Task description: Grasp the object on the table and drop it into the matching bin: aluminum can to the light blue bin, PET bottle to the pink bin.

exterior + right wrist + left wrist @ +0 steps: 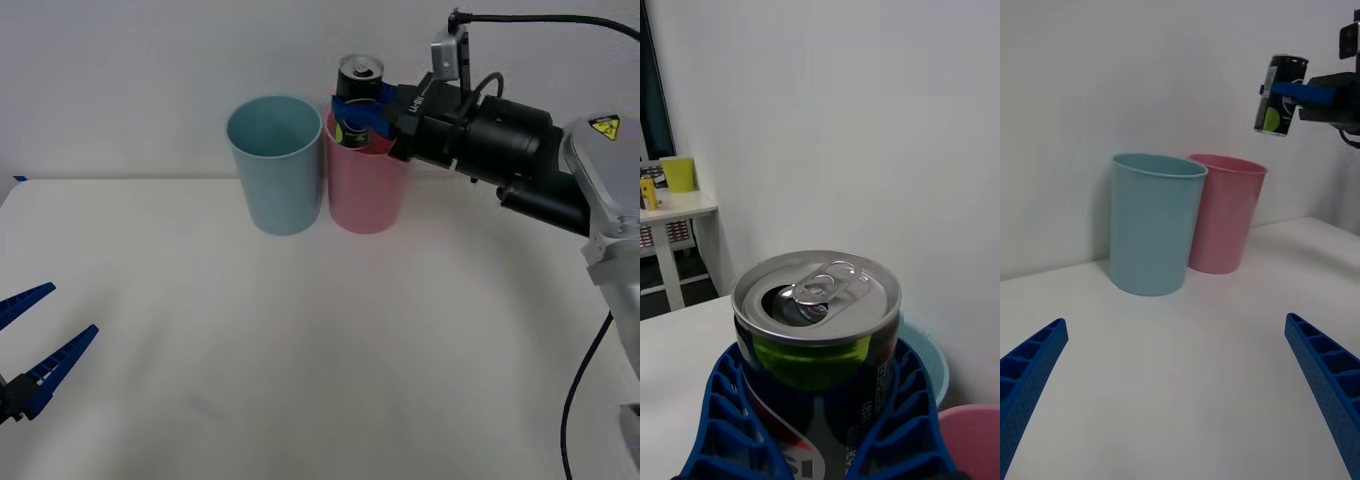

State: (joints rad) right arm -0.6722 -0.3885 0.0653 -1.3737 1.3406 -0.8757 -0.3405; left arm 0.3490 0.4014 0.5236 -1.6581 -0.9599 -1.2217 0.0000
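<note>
Aluminum can (pixel 359 80), small, black metal with a lime-green spot and a silver lid and pull-tab, is held upright in the air by the right gripper (pixel 368 112), whose blue ribbed fingers (pixel 726 420) are clamped on its sides. In the front view it hangs over the tall tapered pink plastic bin (pixel 366 190), with the matching light blue plastic bin (pixel 275 165) just beside and touching it on the robot's left. That is the hazard: letting go here would likely drop a metal can into the bin meant for PET bottles. A short carry leftward is still needed, and since the two rims meet, stopping early could land the can on the shared edge and tip it out. The left gripper (pixel 28 345) waits well above the white table (pixel 300 350), fingers spread wide.
</note>
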